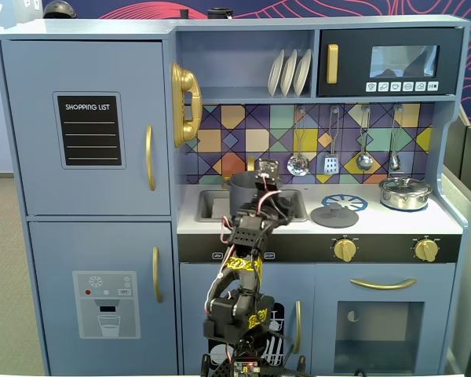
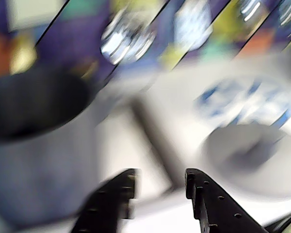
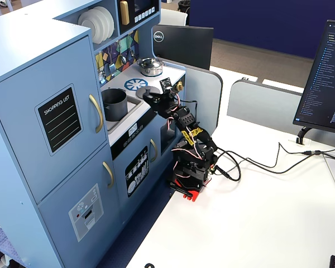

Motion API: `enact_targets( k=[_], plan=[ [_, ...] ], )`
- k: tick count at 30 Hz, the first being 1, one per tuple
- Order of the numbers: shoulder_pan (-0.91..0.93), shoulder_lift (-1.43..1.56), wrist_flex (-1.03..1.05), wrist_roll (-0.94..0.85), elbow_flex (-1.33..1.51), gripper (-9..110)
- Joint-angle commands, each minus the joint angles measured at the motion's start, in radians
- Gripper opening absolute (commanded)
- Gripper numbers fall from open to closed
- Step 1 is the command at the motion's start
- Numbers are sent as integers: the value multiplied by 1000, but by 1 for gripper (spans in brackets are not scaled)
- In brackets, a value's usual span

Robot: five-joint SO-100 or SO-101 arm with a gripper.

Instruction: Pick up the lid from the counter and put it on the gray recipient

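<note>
The gray pot stands in the sink, with dark matte straight sides; it fills the left of the blurred wrist view and shows in the other fixed view. The dark-gray lid lies flat on the white counter to the pot's right, in front of the blue-and-white burner mark. It shows blurred at the right of the wrist view. My gripper is open and empty, hovering over the counter between the pot and the lid.
A shiny steel pot with its lid stands on the counter's right end. Utensils hang on the tiled back wall above the counter. The sink rim surrounds the gray pot. A shelf with plates is overhead.
</note>
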Motion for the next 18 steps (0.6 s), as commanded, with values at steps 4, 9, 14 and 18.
enact_targets(
  k=[4,9,14,18],
  plan=[
    [130,-51,-391,-5,149,23],
    [193,-219,-592,-3,166,30],
    [224,-376,-673,2,106,30],
    [247,-499,-689,9,29,30]
  ],
)
